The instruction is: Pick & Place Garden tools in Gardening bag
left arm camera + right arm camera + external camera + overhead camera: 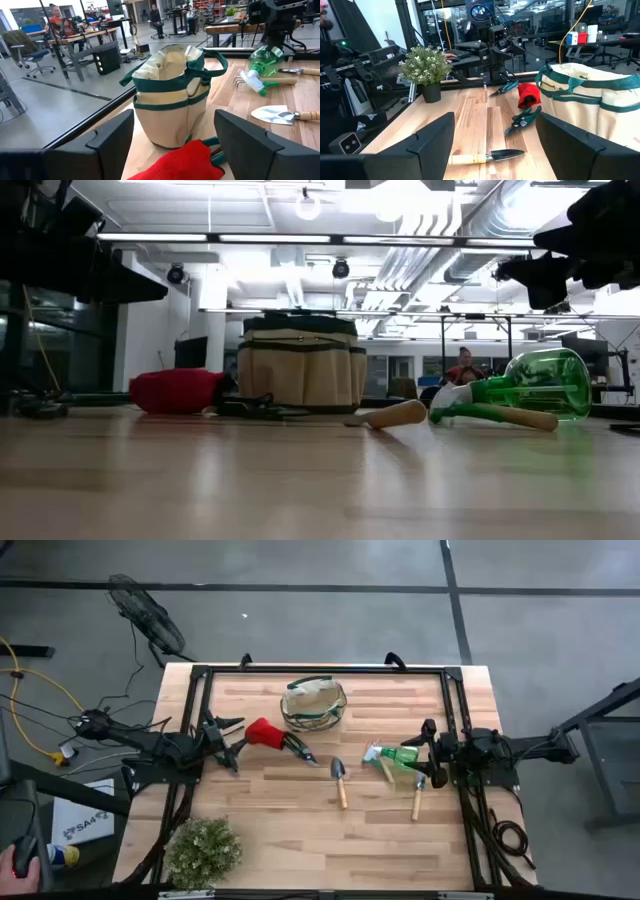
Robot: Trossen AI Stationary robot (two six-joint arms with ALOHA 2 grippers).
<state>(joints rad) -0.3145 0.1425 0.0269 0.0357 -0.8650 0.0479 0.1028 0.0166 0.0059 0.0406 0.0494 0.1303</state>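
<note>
Claws, both mine, spread and empty: from above, left gripper [233,750] by the green-handled shears [278,738], right gripper [428,762] by the sprayer [392,754], gardening bag [314,704] between; low view, bag [300,367] upright behind a trowel [386,416].

The gardening bag [167,107] is beige with dark green trim. The sprayer [540,388] is translucent green, the shears' handles [264,732] dark green.

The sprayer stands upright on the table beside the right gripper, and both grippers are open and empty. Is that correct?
Not quite. The sprayer lies on its side, as the low view shows. It is beside the right gripper, and both that and the left gripper are open and empty.
</note>
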